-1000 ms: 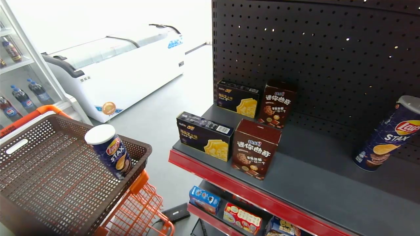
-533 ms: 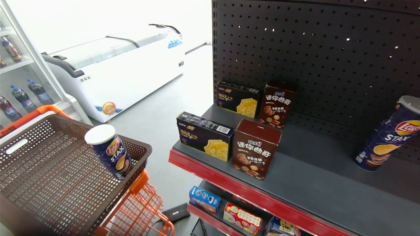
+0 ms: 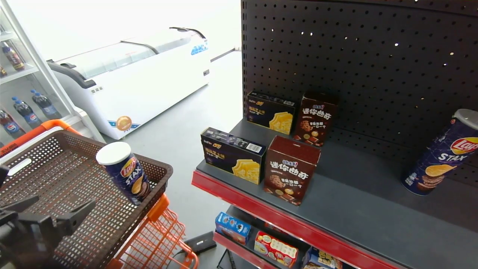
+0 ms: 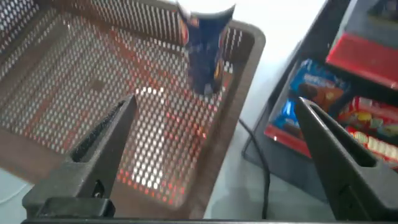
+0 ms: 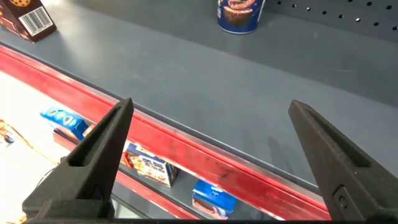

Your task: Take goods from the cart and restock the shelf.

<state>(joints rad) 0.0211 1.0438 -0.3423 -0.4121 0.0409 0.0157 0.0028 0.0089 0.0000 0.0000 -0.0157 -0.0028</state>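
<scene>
L gripper point(image 3: 65, 201) hung wide open and empty over the cart's point(image 3: 164, 239) basket point(image 3: 165, 172). A can point(image 3: 125, 173) stood in the basket's corner nearest the shelf point(image 3: 354, 209), apparently against the wall. R gripper point(image 5: 210, 104) gaped empty above the shelf, a second can point(image 3: 440, 153) at its back.

Unread brand print: chip cans point(image 3: 125, 173), boxes point(image 3: 291, 170)
</scene>
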